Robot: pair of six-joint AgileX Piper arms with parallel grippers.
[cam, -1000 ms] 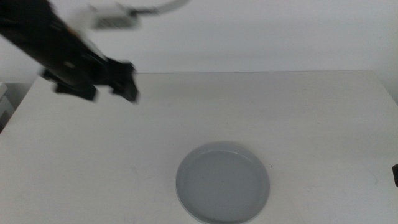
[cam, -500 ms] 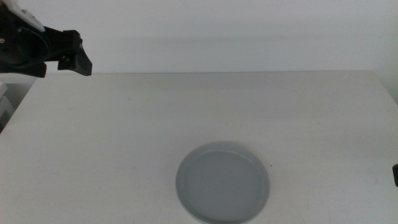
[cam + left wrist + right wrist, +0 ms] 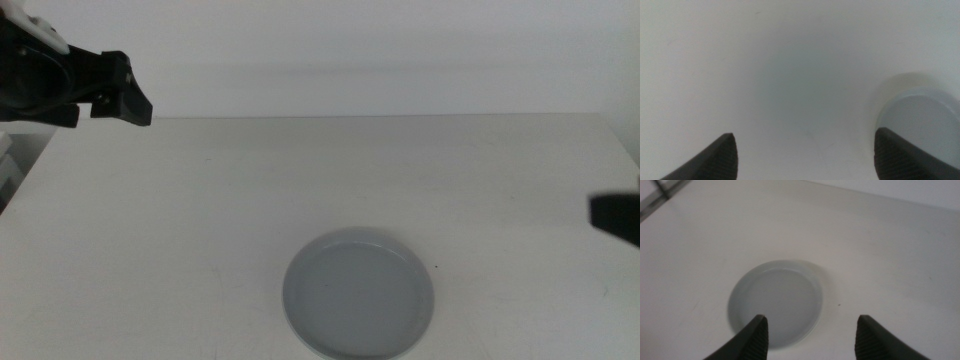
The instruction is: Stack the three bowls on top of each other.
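One grey bowl (image 3: 358,305) sits on the white table near its front edge, right of centre. It also shows in the left wrist view (image 3: 922,122) and the right wrist view (image 3: 775,302). I cannot tell whether other bowls lie under it. My left gripper (image 3: 127,92) hovers high over the table's far left corner, well away from the bowl. Its jaws are open and empty (image 3: 805,152). My right gripper (image 3: 615,215) shows as a dark blur at the right edge. It is open (image 3: 811,320) with nothing between its jaws, and it faces the bowl from a distance.
The white table (image 3: 300,180) ends at a pale wall at the back. A dark strip (image 3: 662,195) runs along the table's edge in the right wrist view. Something white (image 3: 8,165) stands beyond the table's left edge.
The left gripper pulled back up and left from over the table's middle-left, then held still. The right gripper has come into the middle view from the right edge.
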